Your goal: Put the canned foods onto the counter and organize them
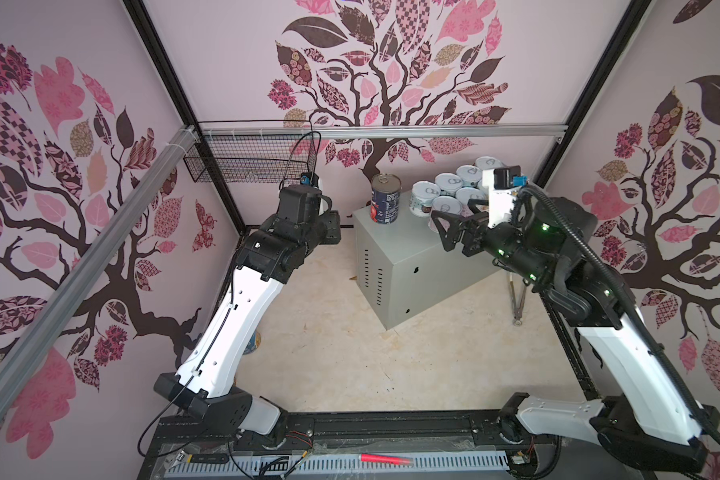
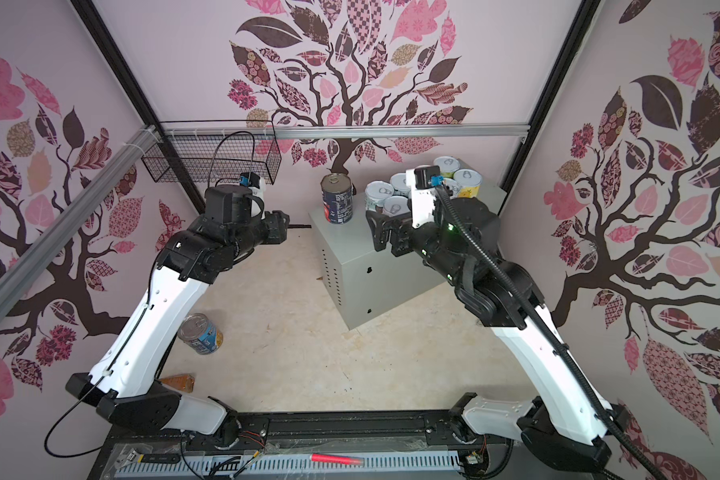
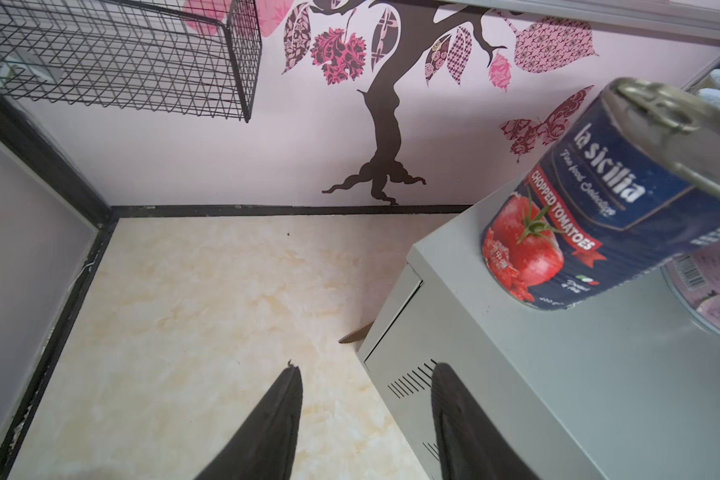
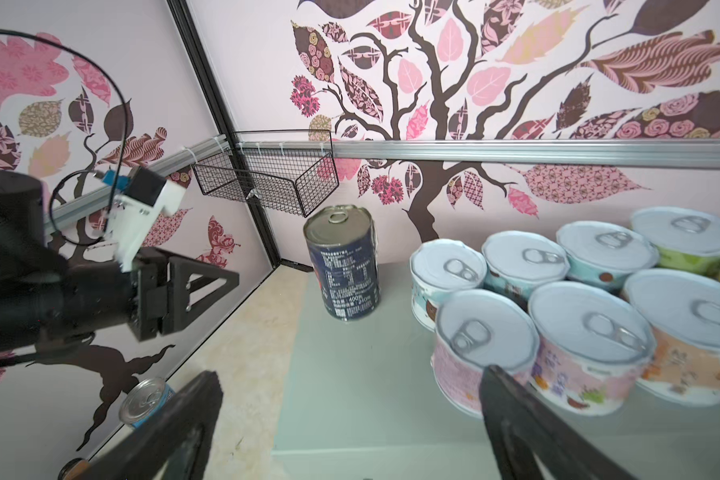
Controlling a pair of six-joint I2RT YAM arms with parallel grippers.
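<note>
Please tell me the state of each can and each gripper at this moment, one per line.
dark-labelled can: upright on the counter, apart from the others.
short cans: upright, clustered on the counter.
blue-labelled can: on the floor, not yet placed.
left gripper: half open, empty.
right gripper: open, empty.

Light: bright, even, diffuse; I find only soft shadows. Distortion: wide-angle stretch at my left wrist feed's edge, where the tomato can (image 3: 599, 208) looks slanted, lid smeared. Focus: nearest short cans (image 4: 578, 345) soft on right wrist feed; top views sharp.
</note>
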